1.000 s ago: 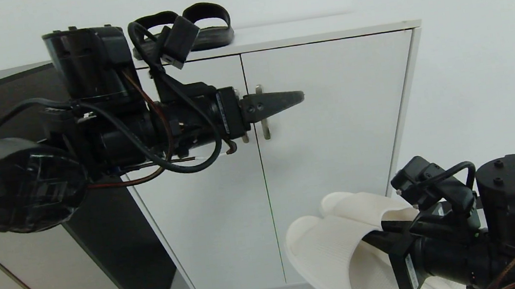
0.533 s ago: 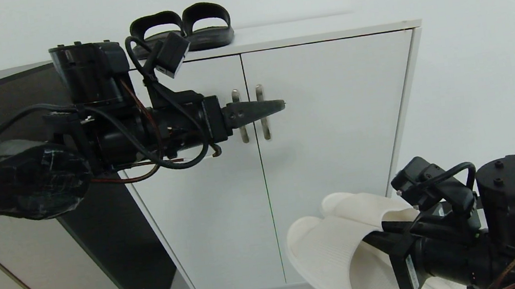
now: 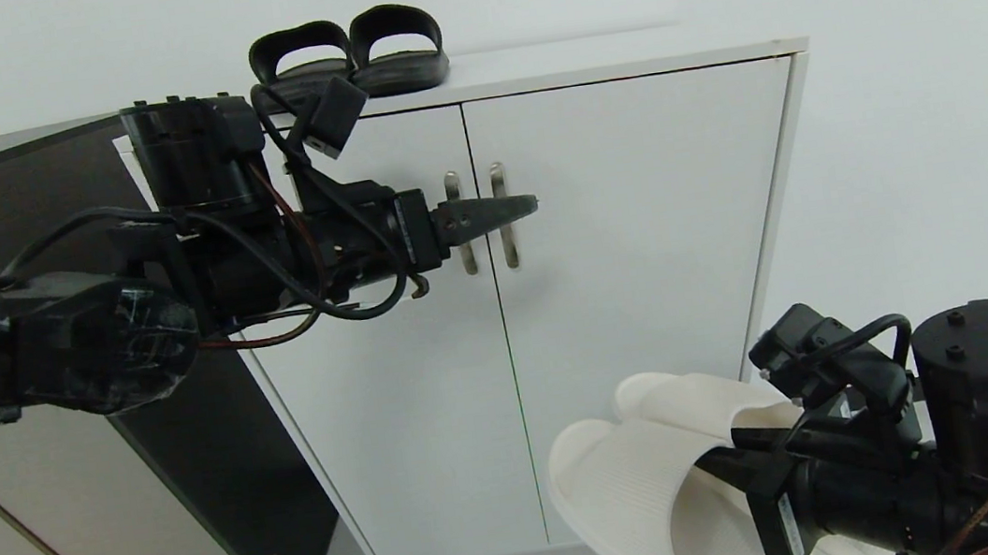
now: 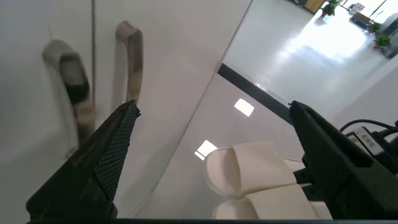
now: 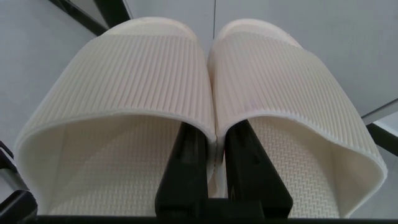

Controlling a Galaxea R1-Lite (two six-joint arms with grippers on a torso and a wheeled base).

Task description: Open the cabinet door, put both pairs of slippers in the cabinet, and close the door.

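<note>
White cabinet [image 3: 639,231], both doors shut, so no step of the task looks finished (opening comes first). Left of centre, the left gripper [image 3: 512,208], fingers spread and empty, hovers just before the twin handles [image 3: 507,247], with the black slippers [image 3: 348,50] on the cabinet top above. At near right, the right gripper [image 5: 214,155] pinches the white slippers [image 3: 632,477] together.

On my feed the cabinet doors [image 3: 641,250] look smooth, matt white board, their handles [image 3: 508,246] dull brushed metal. The white slippers [image 5: 149,74] look like soft foam, finely ribbed on top and pebbled inside; the black slippers [image 3: 362,48] look smooth, faintly shiny rubber.
</note>
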